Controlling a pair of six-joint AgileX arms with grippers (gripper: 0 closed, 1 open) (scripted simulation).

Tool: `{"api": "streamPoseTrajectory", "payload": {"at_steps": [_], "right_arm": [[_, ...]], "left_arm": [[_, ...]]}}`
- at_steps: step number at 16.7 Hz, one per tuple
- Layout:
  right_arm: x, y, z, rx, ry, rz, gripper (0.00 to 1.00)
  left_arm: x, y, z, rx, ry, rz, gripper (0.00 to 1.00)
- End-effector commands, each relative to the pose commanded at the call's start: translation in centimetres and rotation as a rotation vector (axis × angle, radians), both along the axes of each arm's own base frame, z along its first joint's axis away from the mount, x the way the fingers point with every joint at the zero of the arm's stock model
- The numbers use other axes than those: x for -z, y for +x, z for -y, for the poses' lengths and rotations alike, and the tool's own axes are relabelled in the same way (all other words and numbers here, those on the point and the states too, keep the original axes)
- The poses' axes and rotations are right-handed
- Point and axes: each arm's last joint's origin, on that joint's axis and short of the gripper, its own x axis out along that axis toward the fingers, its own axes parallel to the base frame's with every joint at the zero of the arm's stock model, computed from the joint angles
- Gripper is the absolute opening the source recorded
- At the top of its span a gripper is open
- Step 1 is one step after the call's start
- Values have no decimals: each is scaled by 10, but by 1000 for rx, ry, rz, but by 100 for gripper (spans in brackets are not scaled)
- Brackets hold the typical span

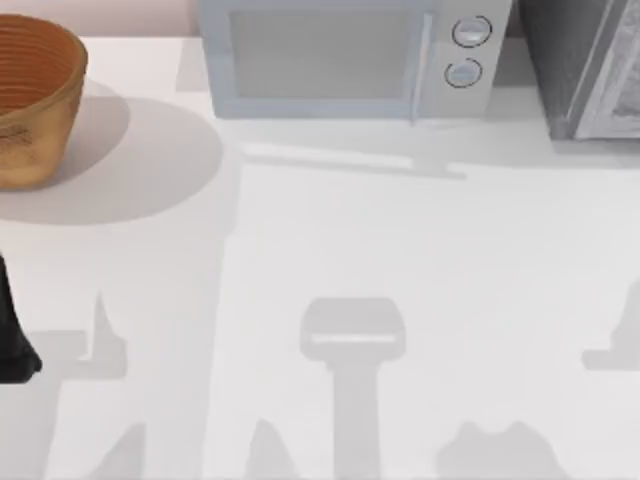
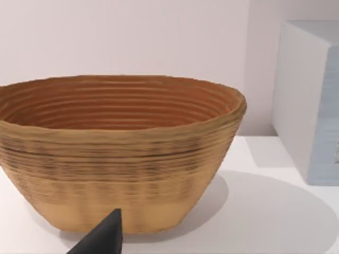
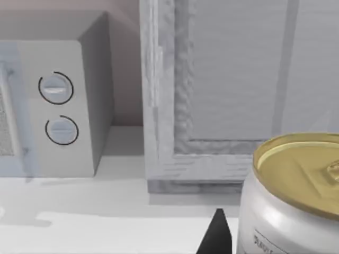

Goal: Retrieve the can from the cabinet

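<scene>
The can [image 3: 296,196], silver with a gold lid, stands upright very close in the right wrist view. It is outside the grey cabinet [image 3: 228,95], whose front panel rises just behind it. A dark tip of my right gripper [image 3: 216,238] shows right beside the can; whether it touches the can cannot be told. In the top view the cabinet [image 1: 590,70] is at the back right corner. My left arm [image 1: 15,340] is parked at the table's left edge. A dark tip of my left gripper [image 2: 106,238] points at the basket.
A woven basket [image 1: 30,100] sits at the back left, and its wall [image 2: 122,153] looms close in the left wrist view. A white microwave [image 1: 350,60] with two dials [image 3: 58,111] stands at the back centre, left of the cabinet. The white table [image 1: 400,250] stretches in front.
</scene>
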Motion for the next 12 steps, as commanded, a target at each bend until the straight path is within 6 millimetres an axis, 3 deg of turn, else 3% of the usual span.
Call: {"api": "streamPoseTrajectory", "payload": {"at_steps": [4, 12], "right_arm": [[25, -1, 3, -4, 0, 42, 0], [24, 0, 2, -20, 10, 36, 0]], "left_arm": [[0, 0, 0, 0, 0, 0, 100], [0, 0, 0, 0, 0, 0, 100]]}}
